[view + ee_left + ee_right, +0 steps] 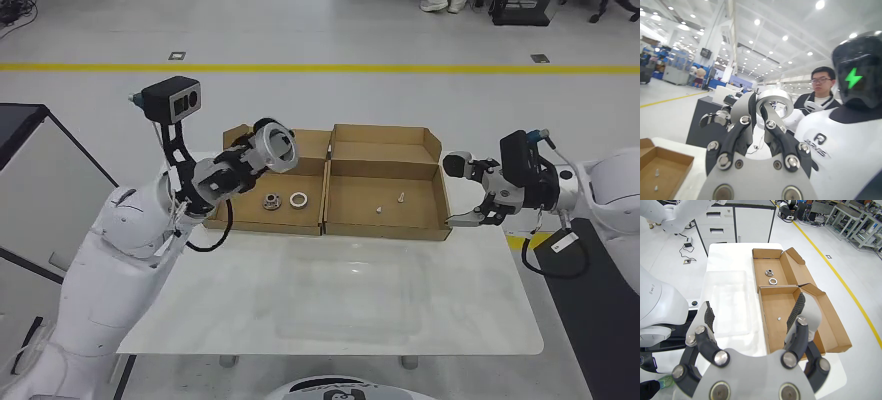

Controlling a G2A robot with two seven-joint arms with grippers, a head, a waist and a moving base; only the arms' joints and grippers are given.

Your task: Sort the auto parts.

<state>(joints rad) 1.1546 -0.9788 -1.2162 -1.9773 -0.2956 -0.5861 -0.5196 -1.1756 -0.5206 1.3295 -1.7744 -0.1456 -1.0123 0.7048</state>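
Left claw [757,103] grips large ring [783,97] through its bore; lower it level into left box [285,227], release low; right claw [755,301] wide.

Two boxes stand side by side, touching, along the far part of the desk [250,300]. The left end effector [262,152] hangs over the far edge of the left box [265,228], with a large ring [780,98] clamped on one finger. Below it, inside that box, a flanged hub [272,201] lies nearer this end effector and a small ring [299,199] just beyond. The right box [385,232] holds two screws [400,197], near each other. The right end effector [462,190], fingers spread, sits just past this box's outer end. A tray [725,272] rests on the desk between both end effectors, before the boxes.
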